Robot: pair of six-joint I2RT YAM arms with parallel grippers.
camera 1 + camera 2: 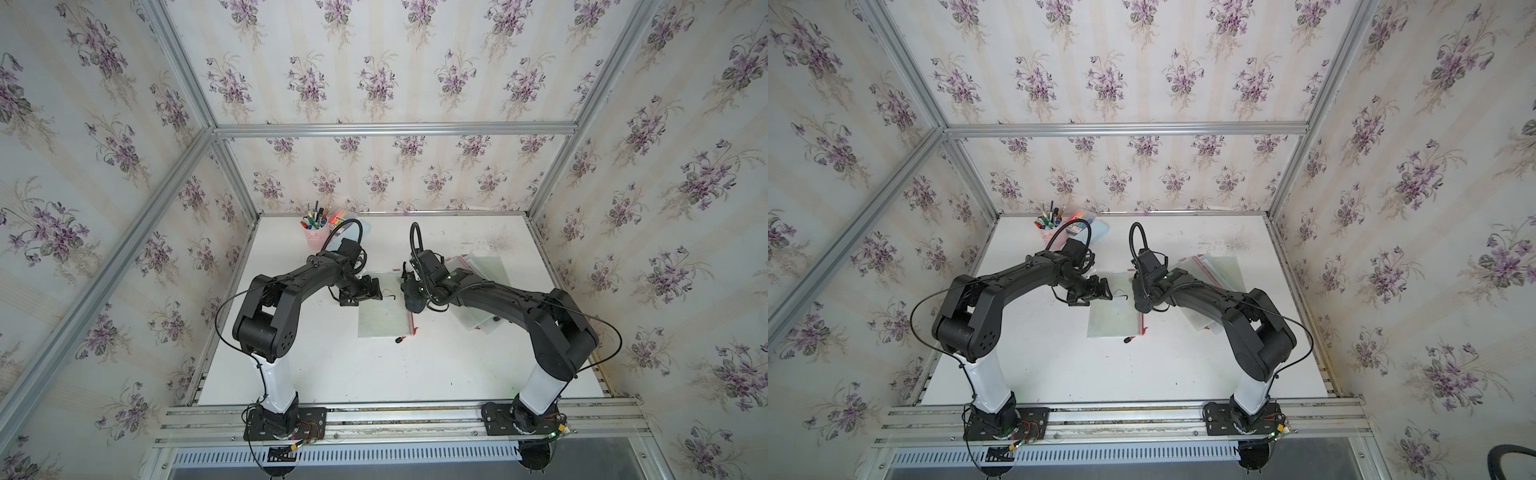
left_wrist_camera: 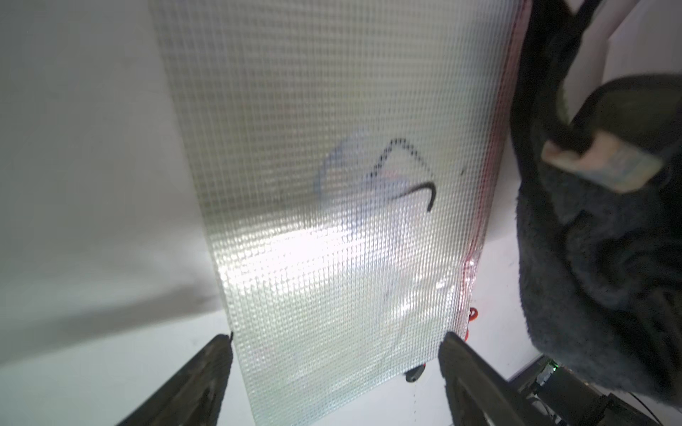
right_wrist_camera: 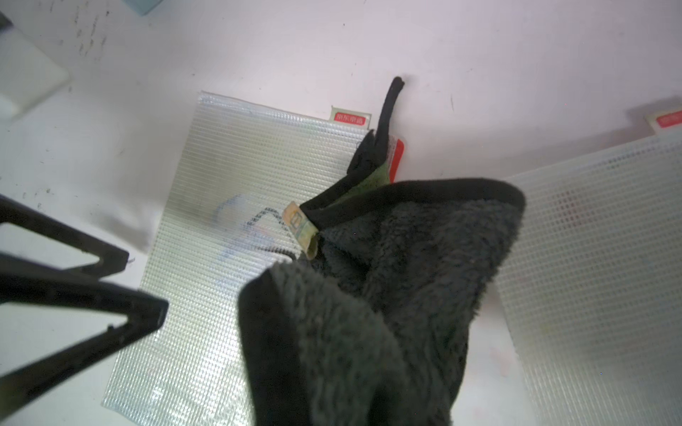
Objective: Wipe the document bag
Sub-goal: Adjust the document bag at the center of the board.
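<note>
At bench centre, document bag laid flat. Wiping step: cloth clamped in right end effector, beside ink mark. Left end effector spread apart at bag edge. Next: cloth to be dragged across mark, bag pinned.

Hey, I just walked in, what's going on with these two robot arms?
The right gripper holds a bunched dark cloth over the zipper edge of the mesh document bag, which lies flat on the white table. Marker scribbles show on the bag, so wiping isn't finished. The left gripper is open at the bag's other side; whether it presses down is unclear. Spare bags lie partly under the right arm.
</note>
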